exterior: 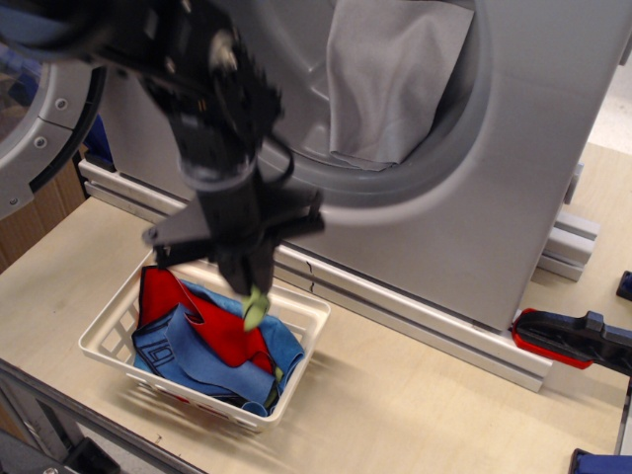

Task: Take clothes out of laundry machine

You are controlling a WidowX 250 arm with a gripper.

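Closed on a small lime-green cloth, the hand of the dark arm, blurred, poised directly above the white basket. Dangling from the fingertips, that green piece, just over the red cloth and the blue cloth lying heaped inside the basket. Behind the basket, on the pale wooden bench, the grey laundry machine, drum opening wide. Draped over the lower lip of that opening and hanging from inside the drum, up and to the right of the basket, a pale grey cloth. Swung open beyond the basket's left side, the round door. Far right of the basket, a red-and-black clamp resting on the bench.
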